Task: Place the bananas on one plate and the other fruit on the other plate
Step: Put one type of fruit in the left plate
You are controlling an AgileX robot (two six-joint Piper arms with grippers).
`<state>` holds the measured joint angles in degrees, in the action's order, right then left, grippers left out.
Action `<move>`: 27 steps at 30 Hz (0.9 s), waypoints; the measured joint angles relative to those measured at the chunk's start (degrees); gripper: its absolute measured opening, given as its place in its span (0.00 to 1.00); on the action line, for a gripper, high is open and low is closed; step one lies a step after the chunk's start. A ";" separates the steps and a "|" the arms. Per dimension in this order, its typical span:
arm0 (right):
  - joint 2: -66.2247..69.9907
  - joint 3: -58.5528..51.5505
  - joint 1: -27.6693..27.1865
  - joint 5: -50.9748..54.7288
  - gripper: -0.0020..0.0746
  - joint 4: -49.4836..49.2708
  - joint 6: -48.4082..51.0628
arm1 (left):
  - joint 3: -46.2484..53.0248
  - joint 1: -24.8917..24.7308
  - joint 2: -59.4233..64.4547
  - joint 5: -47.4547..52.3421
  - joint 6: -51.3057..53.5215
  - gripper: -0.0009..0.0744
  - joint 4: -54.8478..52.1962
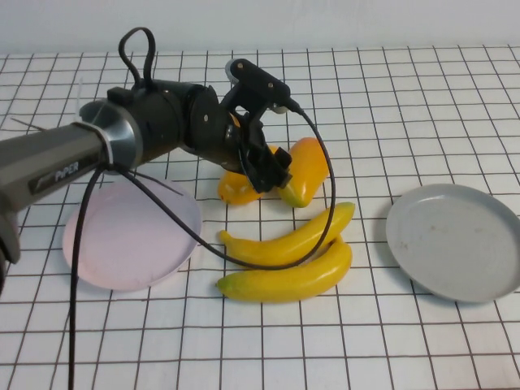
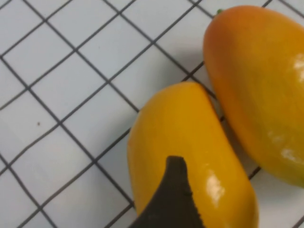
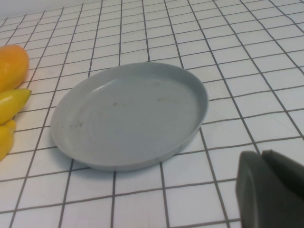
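Note:
Two oval orange-yellow fruits lie side by side mid-table: one (image 1: pixel 231 189) is half hidden under my left gripper (image 1: pixel 268 172), the redder one (image 1: pixel 309 165) lies just right of it. In the left wrist view one dark finger (image 2: pixel 168 199) hangs over the yellower fruit (image 2: pixel 190 137), the redder fruit (image 2: pixel 256 80) is beside it, and the second finger is past the frame's edge, so the jaws stand wide apart. Two bananas (image 1: pixel 296 237) (image 1: pixel 288 280) lie in front. The pink plate (image 1: pixel 122 244) is left, the grey plate (image 1: pixel 455 244) right. My right gripper (image 3: pixel 262 156) is shut beside the grey plate (image 3: pixel 128 114).
The left arm and its black cable (image 1: pixel 325 203) stretch over the pink plate and loop down to the bananas. White gridded table surface surrounds everything. Both plates hold nothing. The right wrist view catches the banana tips (image 3: pixel 12 104) and one oval fruit (image 3: pixel 9 66) at its edge.

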<state>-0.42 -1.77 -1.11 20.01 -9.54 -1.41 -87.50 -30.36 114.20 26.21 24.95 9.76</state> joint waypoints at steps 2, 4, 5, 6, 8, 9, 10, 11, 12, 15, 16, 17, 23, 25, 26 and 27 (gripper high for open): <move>0.00 0.00 0.00 0.00 0.01 0.00 0.00 | -1.60 0.41 1.09 2.23 -3.73 0.75 -2.89; 0.00 0.00 0.00 0.00 0.01 0.00 0.00 | -2.52 0.91 1.57 4.07 -6.96 0.75 -6.49; 0.00 0.00 0.00 0.00 0.01 0.00 0.00 | -2.83 1.22 1.83 5.12 -8.28 0.75 -8.07; 0.00 0.00 0.00 0.00 0.01 0.00 0.00 | -3.18 1.49 1.92 6.03 -9.20 0.75 -9.13; 0.00 0.00 0.00 0.00 0.01 0.00 0.00 | -3.94 2.16 2.06 7.49 -11.06 0.75 -11.38; 0.00 0.00 0.00 0.00 0.01 0.00 0.00 | -4.42 2.42 2.06 8.18 -11.80 0.75 -12.10; 0.00 0.00 0.00 0.00 0.01 0.00 0.00 | -4.77 2.63 2.06 8.37 -12.36 0.75 -12.64; 0.00 0.00 0.00 0.00 0.01 0.00 0.00 | -5.07 2.75 2.06 8.51 -12.92 0.75 -12.90; 0.00 0.00 0.00 0.00 0.01 0.00 0.00 | -5.36 2.75 2.18 8.63 -13.39 0.75 -12.90; 0.00 0.00 0.00 0.00 0.01 0.00 0.00 | -6.04 2.83 3.08 8.63 -13.89 0.75 -12.07; 0.00 0.00 0.00 0.00 0.01 0.00 0.00 | -6.04 2.83 3.67 8.72 -14.18 0.75 -11.42; 0.00 0.00 0.00 0.00 0.01 0.00 0.00 | -6.17 2.83 4.23 8.72 -14.21 0.75 -10.99; 0.00 0.00 0.00 0.00 0.01 0.00 0.00 | -6.20 2.83 8.30 9.79 -14.31 0.75 -10.35; 0.00 0.00 0.00 0.00 0.01 0.00 0.00 | -6.20 2.83 8.84 9.79 -14.31 0.75 -9.76; 0.00 0.00 0.00 0.00 0.01 0.00 0.00 | -6.20 2.83 8.88 9.40 -14.31 0.75 -9.76; 0.00 0.00 0.00 0.00 0.01 0.00 0.00 | -6.20 2.83 8.98 8.85 -14.31 0.75 -9.76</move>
<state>-0.42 -1.77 -1.11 20.01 -9.54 -1.41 -93.70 -27.53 123.18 35.06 10.64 0.00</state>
